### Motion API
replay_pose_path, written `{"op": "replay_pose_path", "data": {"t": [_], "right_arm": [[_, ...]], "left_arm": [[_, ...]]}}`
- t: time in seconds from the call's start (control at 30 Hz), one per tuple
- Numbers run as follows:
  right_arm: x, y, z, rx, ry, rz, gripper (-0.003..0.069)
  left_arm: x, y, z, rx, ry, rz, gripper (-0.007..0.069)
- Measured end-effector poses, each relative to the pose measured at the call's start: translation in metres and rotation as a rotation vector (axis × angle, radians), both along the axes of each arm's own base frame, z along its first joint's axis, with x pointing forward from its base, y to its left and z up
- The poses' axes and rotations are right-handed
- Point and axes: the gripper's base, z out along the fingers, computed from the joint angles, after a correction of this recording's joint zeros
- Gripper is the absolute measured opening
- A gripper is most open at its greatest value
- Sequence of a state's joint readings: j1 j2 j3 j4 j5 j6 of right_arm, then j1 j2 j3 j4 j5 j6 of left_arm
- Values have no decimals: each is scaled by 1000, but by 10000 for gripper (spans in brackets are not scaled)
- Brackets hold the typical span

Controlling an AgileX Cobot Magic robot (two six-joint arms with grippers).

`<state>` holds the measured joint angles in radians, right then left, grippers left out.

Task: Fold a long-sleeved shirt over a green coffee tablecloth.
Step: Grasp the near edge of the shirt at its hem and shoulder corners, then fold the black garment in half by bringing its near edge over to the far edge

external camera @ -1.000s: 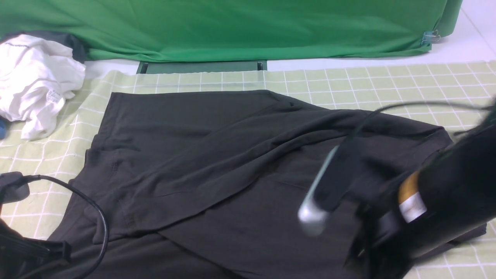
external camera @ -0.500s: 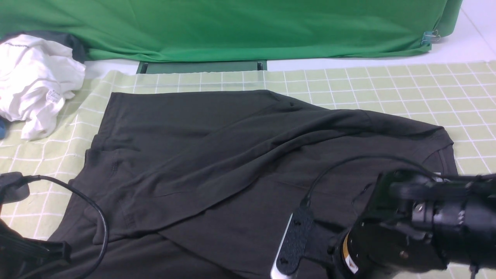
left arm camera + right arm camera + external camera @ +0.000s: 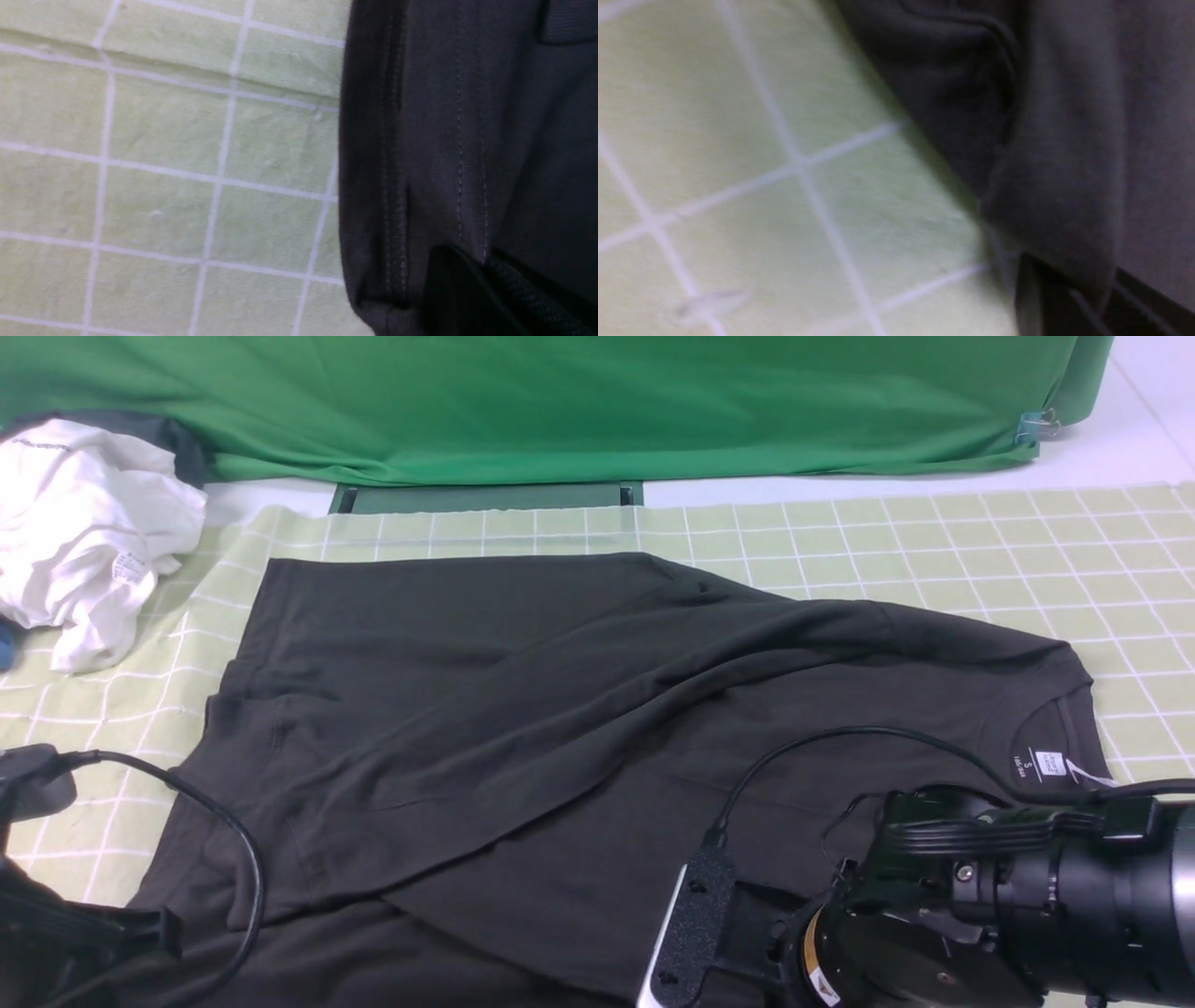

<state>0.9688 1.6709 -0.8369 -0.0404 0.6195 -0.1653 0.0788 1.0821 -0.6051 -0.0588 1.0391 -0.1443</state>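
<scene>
At far left, a crumpled white garment lies on the edge of the tablecloth, apart from the shirt. Nearer you, your left arm sits low at the shirt's near-left corner. Its wrist view shows the left gripper as dark fingers on the stitched hem, just beside bare grid cloth. The jaws are pinched on fabric.

Centre: the shirt lies spread on the tablecloth, one sleeve folded diagonally across the body, with the collar and white neck label toward the right. Behind hangs a plain green backdrop.

At lower right, your right arm lies low over the shirt, nearer you than the collar, with a cable looping above it. Its wrist view is blurred. The right gripper shows only as a dark shape under a fold at the shirt's edge, and its state cannot be read.
</scene>
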Motion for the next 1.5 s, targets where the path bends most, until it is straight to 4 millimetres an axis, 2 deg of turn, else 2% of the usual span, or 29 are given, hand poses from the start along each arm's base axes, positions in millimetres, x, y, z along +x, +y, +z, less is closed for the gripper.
{"op": "replay_pose_path", "data": {"t": [0.07, 0.2, 0.37, 0.53, 0.6, 0.73, 0.9, 1.0, 1.13, 1.2, 1.33, 1.43, 1.5], "right_arm": [[-2, -3, 5, -7, 2, -2, 33], [-8, -14, 31, 4, -18, -10, 29], [-15, -28, 70, 80, -105, 0, 29], [-8, -32, 97, 134, -195, -5, 27], [4, -36, 105, 148, -220, -39, 27], [30, -46, 111, 129, -250, -79, 27], [58, -51, 108, 82, -237, -125, 27], [63, -49, 102, 56, -211, -128, 27], [62, -46, 98, 58, -186, -132, 27], [61, -45, 98, 71, -173, -139, 27], [61, -44, 98, 80, -163, -141, 27], [60, -44, 98, 85, -158, -144, 27], [60, -44, 98, 86, -157, -145, 27]], "left_arm": [[-2, -2, 2, -19, -5, -7, 11], [-13, -6, 14, -54, -64, -7, 11], [-15, -7, 42, -50, -189, -12, 11], [5, -5, 72, -39, -310, -11, 11], [22, -4, 80, -35, -343, -7, 11], [53, -1, 82, -31, -367, 0, 11], [87, -1, 74, -58, -314, -11, 11], [89, -7, 59, -123, -214, -65, 11], [71, -25, 34, -148, -68, -176, 11], [55, -44, 18, -139, 22, -268, 11], [35, -75, 1, -94, 115, -350, 16], [22, -88, -6, -45, 166, -396, 50], [15, -94, -10, -24, 187, -413, 105]]}}
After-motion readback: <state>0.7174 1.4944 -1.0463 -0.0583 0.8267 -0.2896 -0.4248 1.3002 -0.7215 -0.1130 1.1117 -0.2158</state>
